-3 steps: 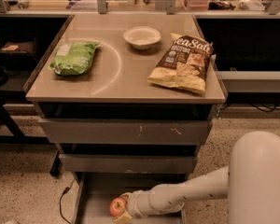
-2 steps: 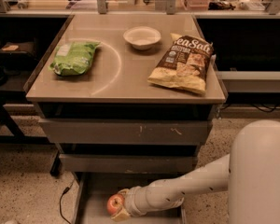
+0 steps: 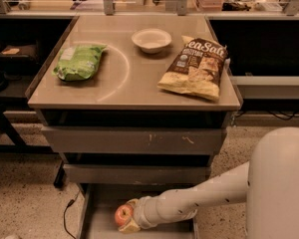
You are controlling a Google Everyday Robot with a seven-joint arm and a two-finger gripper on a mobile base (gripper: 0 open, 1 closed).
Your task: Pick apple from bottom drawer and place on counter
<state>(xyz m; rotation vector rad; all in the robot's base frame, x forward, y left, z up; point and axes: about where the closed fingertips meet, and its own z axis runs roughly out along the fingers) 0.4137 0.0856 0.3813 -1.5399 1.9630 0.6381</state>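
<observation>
The apple point(image 3: 123, 214), small and red with a yellowish patch, is in the open bottom drawer point(image 3: 102, 203), just above its grey floor. My gripper point(image 3: 126, 218) is at the end of the white arm that reaches in from the right; its fingers close around the apple. The tan counter point(image 3: 134, 76) with a faint curved white line tops the grey cabinet above.
On the counter lie a green chip bag point(image 3: 78, 61) at the left, a white bowl point(image 3: 151, 39) at the back middle and a yellow-brown chip bag point(image 3: 194, 67) at the right. Two closed grey drawers point(image 3: 134, 141) sit above the open one. A black cable point(image 3: 67, 215) lies on the floor at the left.
The gripper and the apple have shifted slightly up in the drawer. The arm has risen a little.
</observation>
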